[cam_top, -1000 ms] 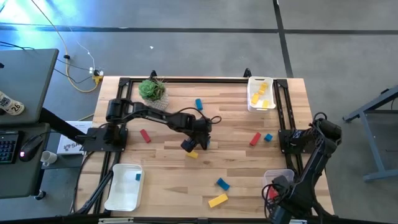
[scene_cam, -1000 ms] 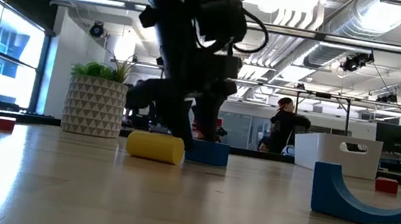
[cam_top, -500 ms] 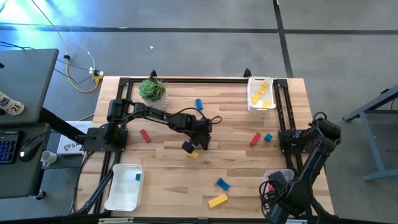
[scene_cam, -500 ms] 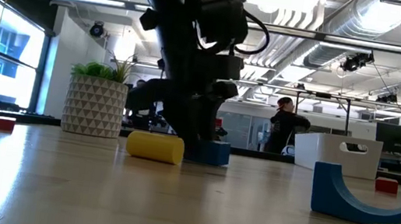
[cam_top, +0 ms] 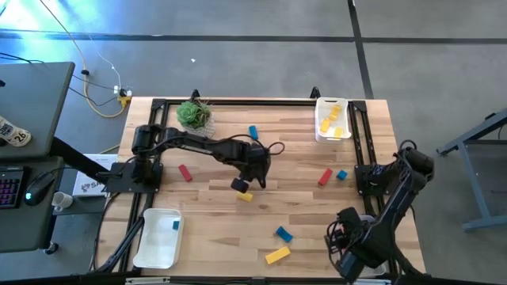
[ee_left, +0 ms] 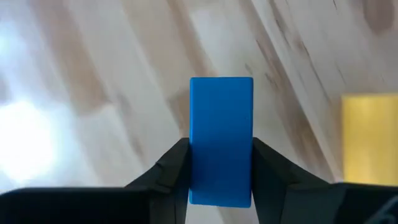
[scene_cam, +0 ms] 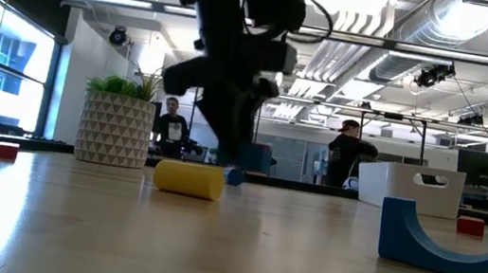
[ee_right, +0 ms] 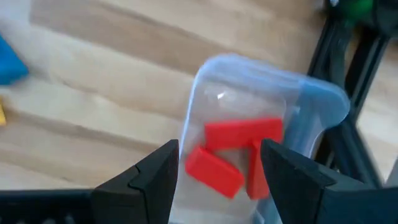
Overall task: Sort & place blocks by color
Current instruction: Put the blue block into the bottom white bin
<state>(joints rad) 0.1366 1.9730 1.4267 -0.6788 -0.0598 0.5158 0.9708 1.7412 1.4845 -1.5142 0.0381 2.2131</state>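
Blue and flat-faced, a small rectangular block [ee_left: 221,140] is pinched between the two dark fingers [ee_left: 171,168] of the left gripper [cam_top: 242,184] near the middle of the wooden table [cam_top: 301,202], lifted clear of the surface. A yellow cylinder [scene_cam: 188,178] lies on the wood just beside it. The right gripper [ee_right: 217,174] is held with its jaws spread wide and empty above a clear tray [ee_right: 214,93] at the table's near right corner, in which three red blocks [ee_right: 239,155] are seen. Other red, blue and yellow blocks are scattered over the table.
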